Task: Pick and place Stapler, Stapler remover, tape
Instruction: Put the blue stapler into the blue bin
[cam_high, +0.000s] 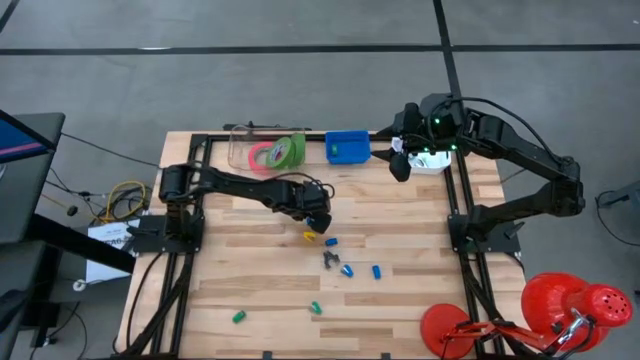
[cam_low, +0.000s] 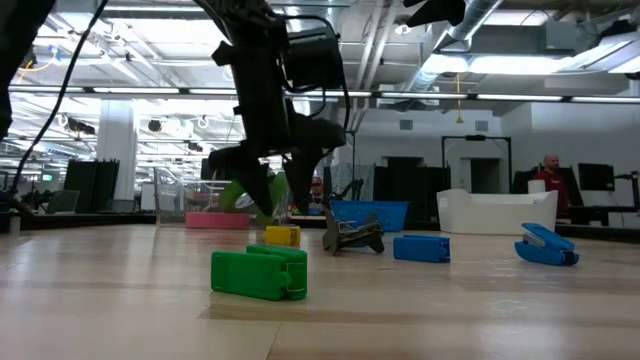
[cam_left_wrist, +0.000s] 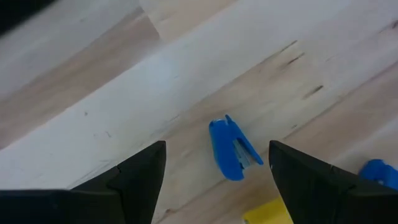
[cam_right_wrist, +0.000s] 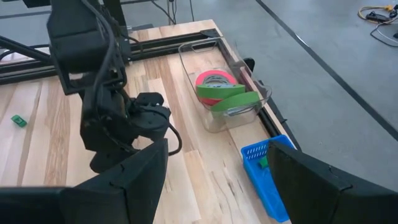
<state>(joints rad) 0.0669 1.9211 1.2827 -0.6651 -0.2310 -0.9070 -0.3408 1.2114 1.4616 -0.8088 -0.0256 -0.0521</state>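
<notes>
My left gripper (cam_high: 320, 221) (cam_left_wrist: 214, 177) is open and hovers above the table's middle, over a small blue stapler (cam_left_wrist: 232, 149) (cam_high: 331, 241) lying flat between its fingers' line of sight. A yellow stapler (cam_high: 309, 237) (cam_low: 282, 236) lies beside it. The dark stapler remover (cam_high: 330, 260) (cam_low: 352, 235) rests on the wood just nearer. The tape rolls, one pink-red (cam_right_wrist: 214, 79) and green ones (cam_right_wrist: 233, 99) (cam_high: 290, 150), lean inside a clear container (cam_high: 243, 148). My right gripper (cam_high: 399, 167) (cam_right_wrist: 214, 180) is open, raised at the far right by a white bin (cam_high: 432, 163).
A blue basket (cam_high: 347, 147) (cam_right_wrist: 264, 177) sits at the far edge between the clear container and the white bin. More small blue staplers (cam_high: 347, 270) (cam_high: 376, 271) and green ones (cam_high: 314, 307) (cam_high: 239, 316) (cam_low: 260, 272) are scattered toward the near edge. Black frame rails border the table.
</notes>
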